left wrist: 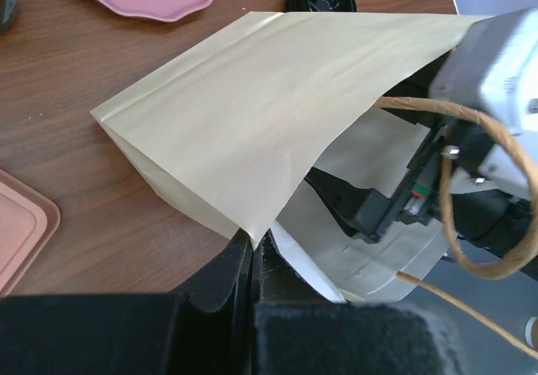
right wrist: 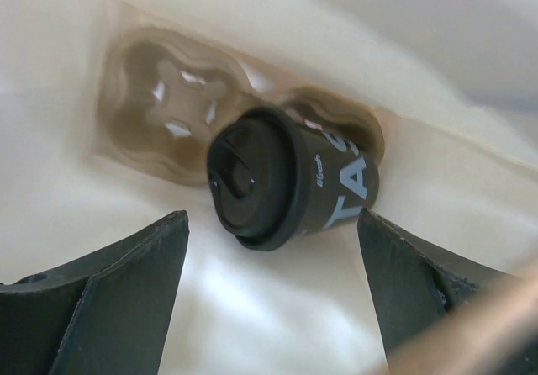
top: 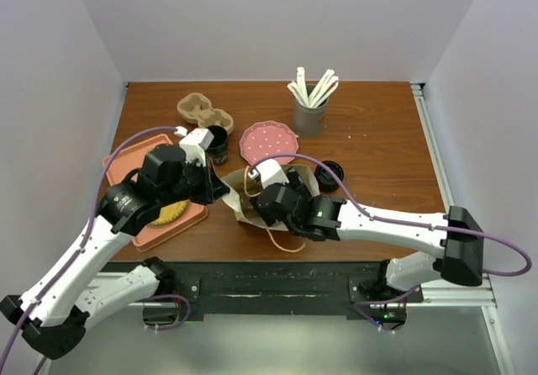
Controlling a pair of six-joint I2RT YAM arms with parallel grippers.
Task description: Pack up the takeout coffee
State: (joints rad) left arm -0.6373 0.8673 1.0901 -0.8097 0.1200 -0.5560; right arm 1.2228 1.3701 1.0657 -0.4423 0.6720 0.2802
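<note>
On your wood table (top: 378,156), the left gripper (left wrist: 252,253) is pinched tight on the edge of the bag (left wrist: 252,114). Your right gripper (right wrist: 271,219) stands wide inside it, holding nothing. Just ahead, a lidded cup (right wrist: 286,177) lies on its side against a carrier (right wrist: 160,114).

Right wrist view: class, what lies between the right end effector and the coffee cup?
Only bare bag lining, as the right wrist view shows; the open right end effector flanks the coffee cup without contact.

Coffee cups, two: bagged cup (right wrist: 290,182) between the right fingers (right wrist: 109,291), second cup (top: 217,143). Carriers, two: bagged carrier (right wrist: 160,110), spare carrier (top: 199,110). One each: paper bag (left wrist: 252,106), plate (top: 269,142), tray (top: 168,230), loose lid (top: 329,173), stick holder (top: 309,118).
</note>
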